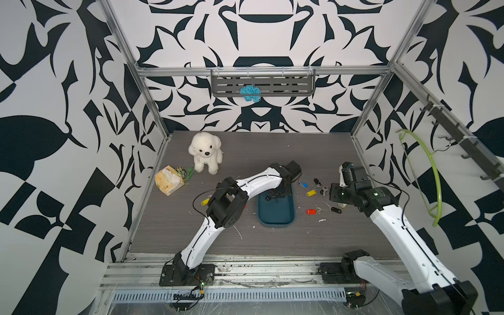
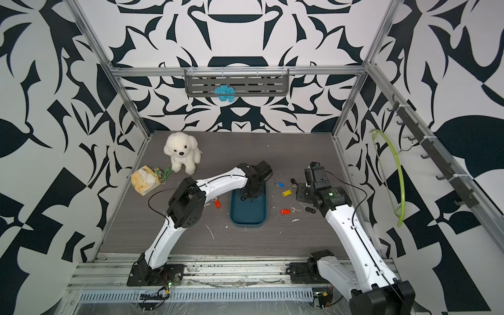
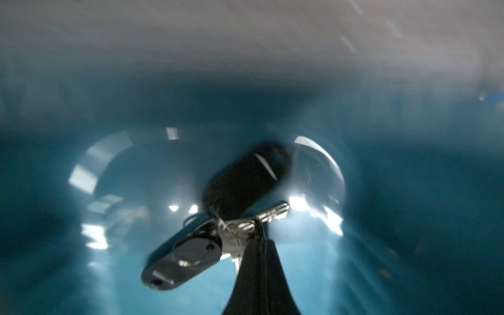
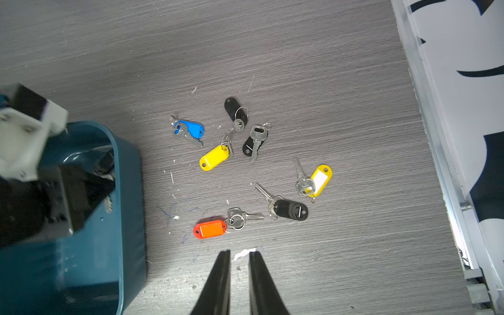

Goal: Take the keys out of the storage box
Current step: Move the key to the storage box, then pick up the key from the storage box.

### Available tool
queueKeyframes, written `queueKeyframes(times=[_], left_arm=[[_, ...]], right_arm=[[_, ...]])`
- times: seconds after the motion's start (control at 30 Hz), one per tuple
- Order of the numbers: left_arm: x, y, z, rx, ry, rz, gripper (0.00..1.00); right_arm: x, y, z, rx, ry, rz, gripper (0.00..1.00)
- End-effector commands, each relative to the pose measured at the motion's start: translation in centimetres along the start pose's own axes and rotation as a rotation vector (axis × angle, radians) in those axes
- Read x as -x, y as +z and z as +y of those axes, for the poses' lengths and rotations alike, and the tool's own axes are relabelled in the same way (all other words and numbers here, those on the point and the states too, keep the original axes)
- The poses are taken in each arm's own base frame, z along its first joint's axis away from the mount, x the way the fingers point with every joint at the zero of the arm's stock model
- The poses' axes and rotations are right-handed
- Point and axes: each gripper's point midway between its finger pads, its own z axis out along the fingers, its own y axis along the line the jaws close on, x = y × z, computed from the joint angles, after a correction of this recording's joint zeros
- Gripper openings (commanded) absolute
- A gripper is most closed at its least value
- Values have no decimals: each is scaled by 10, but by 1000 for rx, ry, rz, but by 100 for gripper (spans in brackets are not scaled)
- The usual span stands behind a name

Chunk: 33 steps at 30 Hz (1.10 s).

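The left gripper [image 3: 260,227] pinches one key bunch [image 3: 237,234] with two black fobs [image 3: 245,180] inside the teal storage box [image 4: 128,191]. Seven tagged keys [image 4: 215,156] (three black-fobbed) lie to the right of it on the table [image 4: 327,68]; the right gripper [image 4: 239,252] hovers slightly spread.

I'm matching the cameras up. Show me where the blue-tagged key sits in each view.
Top view: blue-tagged key on the table, right of the storage box's far end.
Top view: the same spot, right of the box.
Left wrist: not identifiable; the blurred view shows mostly the box's inside.
Right wrist: near the middle, beside the box.
Shared landmark: the teal storage box, in all four views.
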Motion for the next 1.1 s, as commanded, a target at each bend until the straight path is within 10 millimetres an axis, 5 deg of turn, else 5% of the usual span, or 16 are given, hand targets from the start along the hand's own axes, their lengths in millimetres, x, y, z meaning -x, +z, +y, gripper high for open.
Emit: queueKeyframes(times=[0.0, 0.13, 0.2, 0.27, 0.37, 0.53, 0.83, 1.07], left_arm=[[-15, -15, -14, -29, 15, 35, 0], [-1, -41, -1, 2, 25, -18, 0], [5, -51, 12, 23, 12, -35, 17], [10, -59, 25, 37, -5, -53, 48], [14, -68, 38, 46, -28, -69, 60], [13, -71, 39, 20, -49, -68, 62], [-23, -47, 22, -31, -81, 55, 51], [-26, -36, 23, -24, -97, 73, 51]], right_arm=[[5, -1, 0, 3, -4, -24, 19], [4, -2, 0, 5, -4, -26, 19], [4, -2, 0, 6, -3, -27, 19], [4, -2, 0, 7, -3, -25, 19], [4, -1, 0, 8, -1, -22, 19], [2, 1, 1, 10, 1, -12, 19], [0, 4, 2, 14, 4, 1, 20], [-1, 4, 2, 20, 7, 5, 19]])
